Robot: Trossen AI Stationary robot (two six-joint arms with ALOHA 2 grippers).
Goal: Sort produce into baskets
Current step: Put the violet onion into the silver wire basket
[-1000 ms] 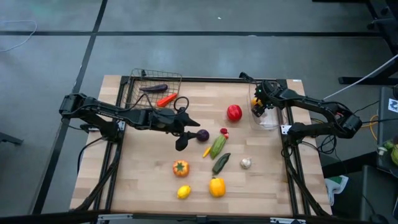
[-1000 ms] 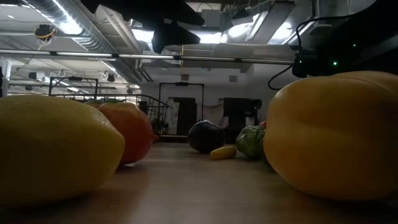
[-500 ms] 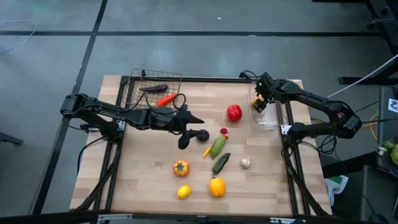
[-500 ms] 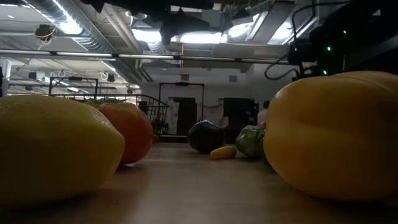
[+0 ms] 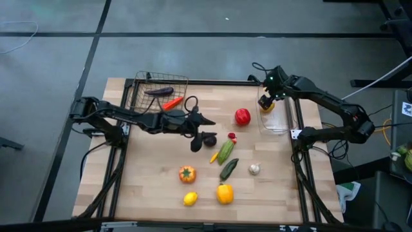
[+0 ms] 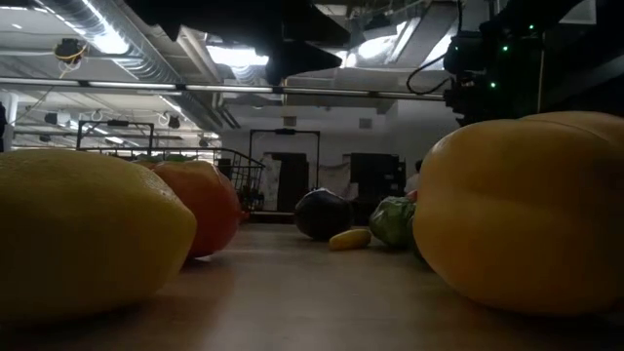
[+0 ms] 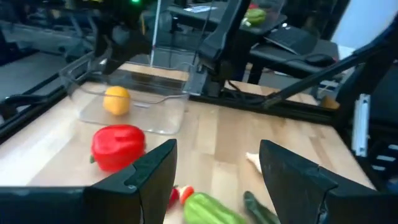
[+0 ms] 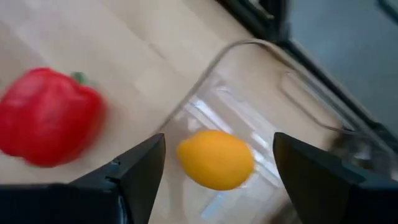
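My left gripper (image 5: pixel 203 133) is open and empty over the table's middle, beside a dark purple fruit (image 5: pixel 210 138). Its fingers (image 7: pixel 149 177) point toward the red pepper (image 7: pixel 118 146) and the clear bin (image 7: pixel 163 123). My right gripper (image 5: pixel 269 98) is open and empty above the clear bin's far left corner (image 5: pixel 263 103). A yellow-orange fruit (image 8: pixel 216 159) lies in that bin. The wire basket (image 5: pixel 143 96) at the far left holds a purple eggplant (image 5: pixel 159 91) and an orange carrot (image 5: pixel 172 102). The red pepper (image 5: pixel 242 116) rests on the table left of the bin.
Loose produce lies on the table's middle and near side: a small red piece (image 5: pixel 232 136), a green vegetable (image 5: pixel 225 152), a dark green one (image 5: pixel 228 169), a white garlic bulb (image 5: pixel 254 169), an orange tomato (image 5: pixel 187 173), a lemon (image 5: pixel 190 198) and a yellow pepper (image 5: pixel 224 193).
My left gripper has moved toward the table's right edge, closer to the purple fruit. My right gripper has drawn back from the clear bin toward the table's far edge, while the yellow-orange fruit stays in the bin.
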